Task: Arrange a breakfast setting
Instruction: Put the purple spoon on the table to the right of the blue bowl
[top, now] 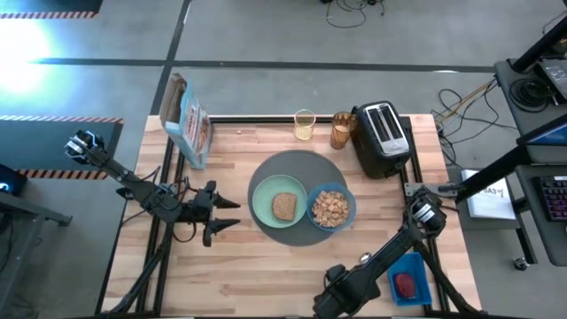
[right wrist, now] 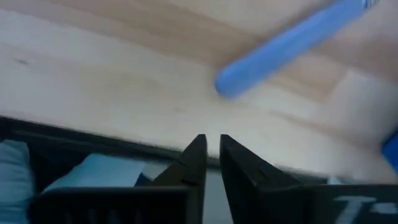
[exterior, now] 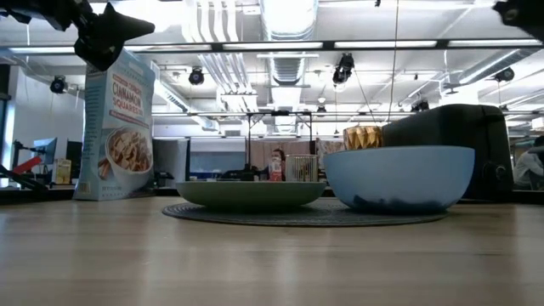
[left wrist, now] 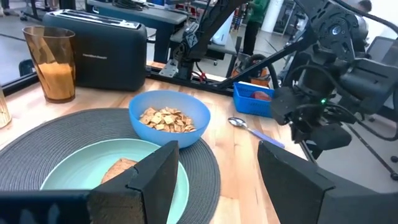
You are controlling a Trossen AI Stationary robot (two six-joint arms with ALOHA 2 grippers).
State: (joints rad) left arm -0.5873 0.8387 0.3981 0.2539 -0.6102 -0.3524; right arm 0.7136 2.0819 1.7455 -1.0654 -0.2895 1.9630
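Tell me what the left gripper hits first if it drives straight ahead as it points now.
Most likely nothing on the mat: the left gripper, fingers open, points across the table over the mat, and the plate's rim is nearest. It sits high enough to pass over.

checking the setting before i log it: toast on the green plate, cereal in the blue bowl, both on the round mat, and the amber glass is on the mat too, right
Not quite. The amber glass stands off the round mat, on the bare wood beside the toaster, as the high view shows. The rest holds: toast on the green plate, cereal in the blue bowl, both on the mat.
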